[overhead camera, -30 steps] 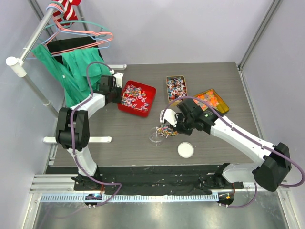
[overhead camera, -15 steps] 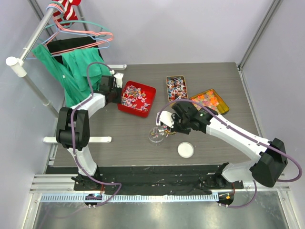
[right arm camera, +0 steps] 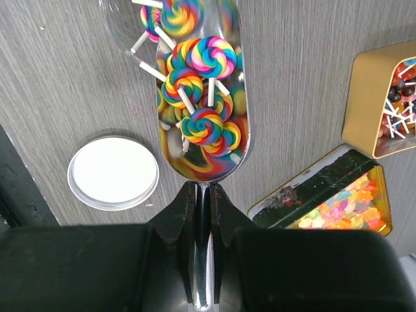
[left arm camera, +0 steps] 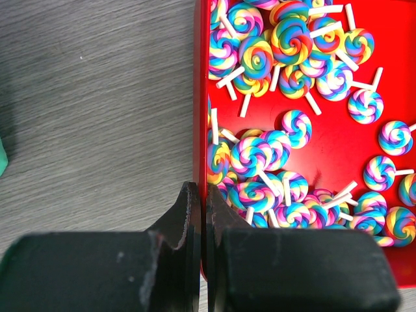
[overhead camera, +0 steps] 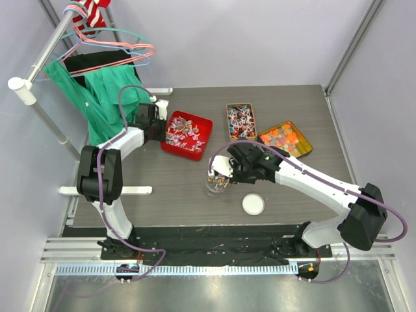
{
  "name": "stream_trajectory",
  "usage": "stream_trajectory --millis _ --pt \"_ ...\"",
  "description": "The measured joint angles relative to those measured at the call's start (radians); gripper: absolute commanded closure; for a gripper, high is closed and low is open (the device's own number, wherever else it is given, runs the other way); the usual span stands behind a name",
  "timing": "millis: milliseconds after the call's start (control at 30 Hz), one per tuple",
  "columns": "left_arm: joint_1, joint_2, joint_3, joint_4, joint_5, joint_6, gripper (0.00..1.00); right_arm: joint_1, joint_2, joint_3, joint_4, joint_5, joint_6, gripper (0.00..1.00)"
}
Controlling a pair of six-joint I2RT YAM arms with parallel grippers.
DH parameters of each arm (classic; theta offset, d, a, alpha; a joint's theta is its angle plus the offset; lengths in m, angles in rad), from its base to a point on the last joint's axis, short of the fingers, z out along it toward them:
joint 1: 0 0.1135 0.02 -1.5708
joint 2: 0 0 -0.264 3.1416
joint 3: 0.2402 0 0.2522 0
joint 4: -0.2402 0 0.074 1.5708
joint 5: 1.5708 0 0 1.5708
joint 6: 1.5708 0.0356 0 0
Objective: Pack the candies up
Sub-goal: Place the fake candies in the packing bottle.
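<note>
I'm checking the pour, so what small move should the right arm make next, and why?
Probably tilt the scoop a little steeper. The right gripper clamps its handle, its lip sits over the clear jar, and a pile of lollipops lies in its bowl. The left gripper pins the red tray.
</note>
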Motion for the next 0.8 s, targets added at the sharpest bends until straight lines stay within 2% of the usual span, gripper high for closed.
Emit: stream_trajectory --millis 800 --pt "0.000 0.011 0.000 0.001 0.008 0.000 1.00 0.060 0.082 0.087 -0.040 0.083 -0.057 0.99"
